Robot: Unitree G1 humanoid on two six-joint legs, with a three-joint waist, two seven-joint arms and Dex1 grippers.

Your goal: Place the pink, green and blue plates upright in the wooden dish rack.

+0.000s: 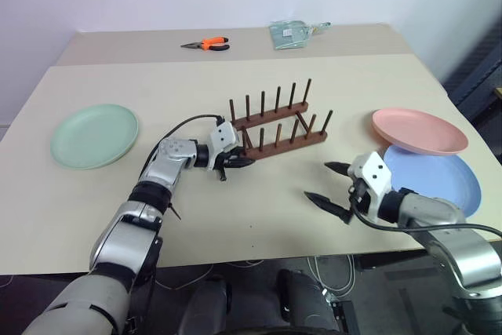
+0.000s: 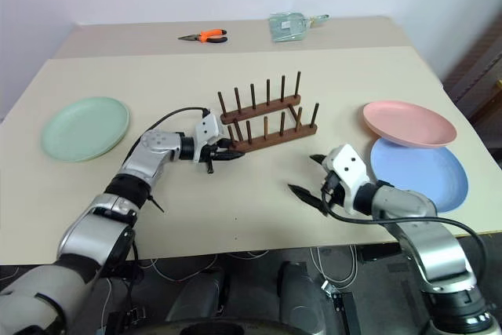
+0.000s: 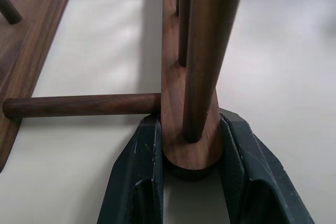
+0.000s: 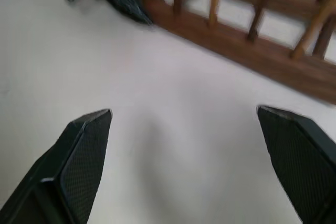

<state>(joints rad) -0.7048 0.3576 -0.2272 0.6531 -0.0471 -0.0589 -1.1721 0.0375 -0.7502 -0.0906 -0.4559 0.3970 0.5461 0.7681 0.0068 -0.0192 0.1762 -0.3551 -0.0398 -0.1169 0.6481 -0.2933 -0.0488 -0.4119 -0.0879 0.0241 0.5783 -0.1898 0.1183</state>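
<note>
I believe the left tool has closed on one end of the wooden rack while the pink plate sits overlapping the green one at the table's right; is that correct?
Not quite: the pink plate overlaps the blue plate, as the left eye view shows; the green plate lies alone on the table's left. The left tool does grip the end of the wooden rack.

Plain plates — mint green plate [image 1: 95, 136], salmon pink plate [image 1: 419, 131], light blue plate [image 1: 439, 176]; dark brown rack [image 1: 276, 124] — beige bench [image 1: 235, 217].
</note>
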